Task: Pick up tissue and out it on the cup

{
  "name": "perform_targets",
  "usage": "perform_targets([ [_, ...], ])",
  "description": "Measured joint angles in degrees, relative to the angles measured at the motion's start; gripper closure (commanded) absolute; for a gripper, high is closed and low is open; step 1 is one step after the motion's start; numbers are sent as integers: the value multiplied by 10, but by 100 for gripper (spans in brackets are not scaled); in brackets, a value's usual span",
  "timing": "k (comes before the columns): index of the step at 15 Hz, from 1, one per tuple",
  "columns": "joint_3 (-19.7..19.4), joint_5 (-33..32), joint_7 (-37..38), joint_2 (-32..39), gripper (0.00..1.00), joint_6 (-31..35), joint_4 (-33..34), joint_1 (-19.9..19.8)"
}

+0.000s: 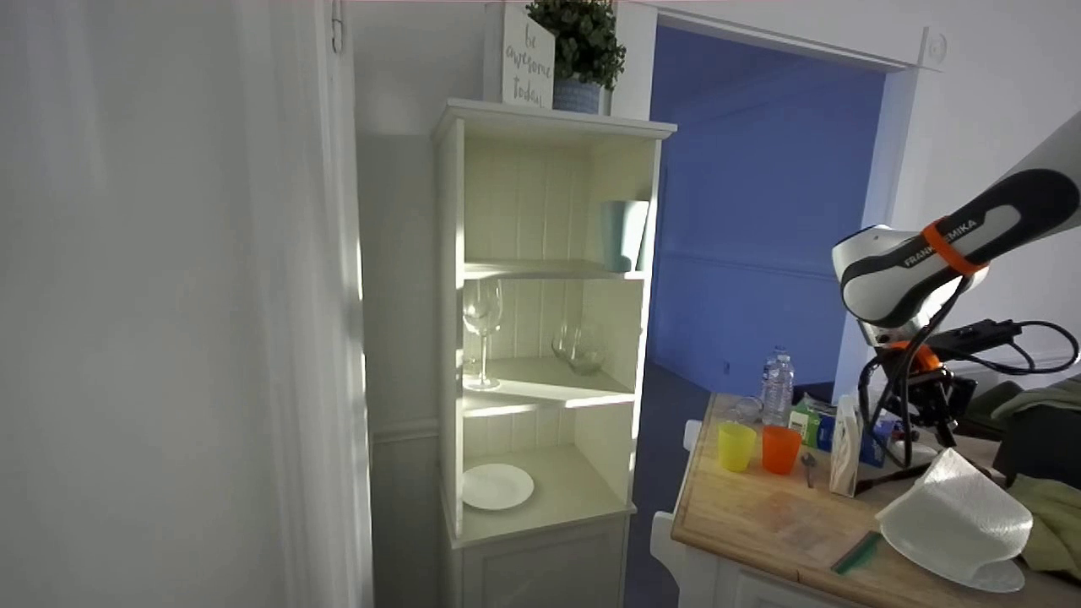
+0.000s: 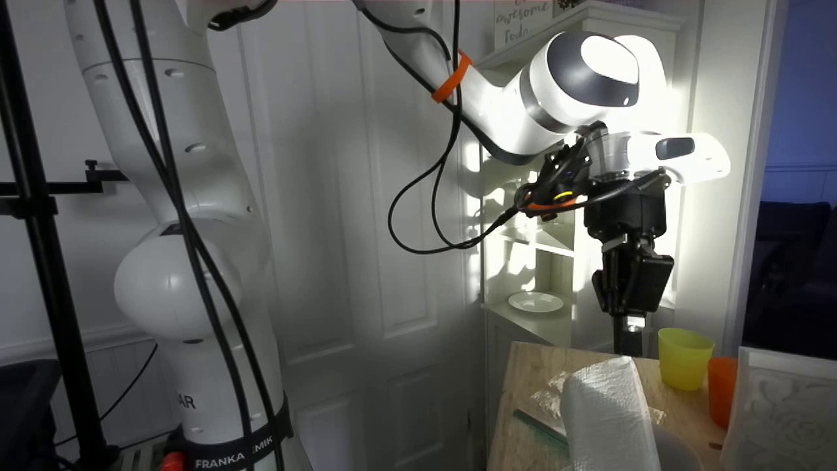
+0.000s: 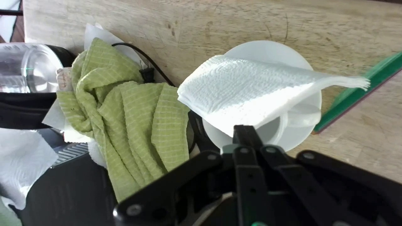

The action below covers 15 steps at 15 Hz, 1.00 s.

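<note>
Pale wood makes the surface (image 3: 201,25), and in an exterior view a white cabinet (image 1: 540,583) stands to its left. Seen from the wrist, the jaws look pressed together with nothing showing between them; their tips overlap the near corner of the tissue (image 3: 251,84), though whether they touch it cannot be told. The loose tissue hides much of the cup (image 3: 283,124), leaving the handle and part of the mouth uncovered on the right, with the saucer (image 3: 270,51) beneath. So how far the placing has got is left open, and the likeliest trouble is losing it: a low sideways sweep, or a lift with that corner snagged, could drag the limp sheet off the rim. Once laid down, its overhang might also slide it away by its own weight, and a hard bump could tip the cup. Its long axis runs left to right; the broad end faces the green towel (image 3: 125,103) on the left, while the narrow tip points right, past the saucer's edge, toward the green strip (image 3: 351,102).
</note>
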Motion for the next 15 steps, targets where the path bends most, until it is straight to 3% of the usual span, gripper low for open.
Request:
perform_targets([
  [8,-22,47,41,4,100,54,11,-15],
  [15,-21,52,128,14,100,132,11,-15],
])
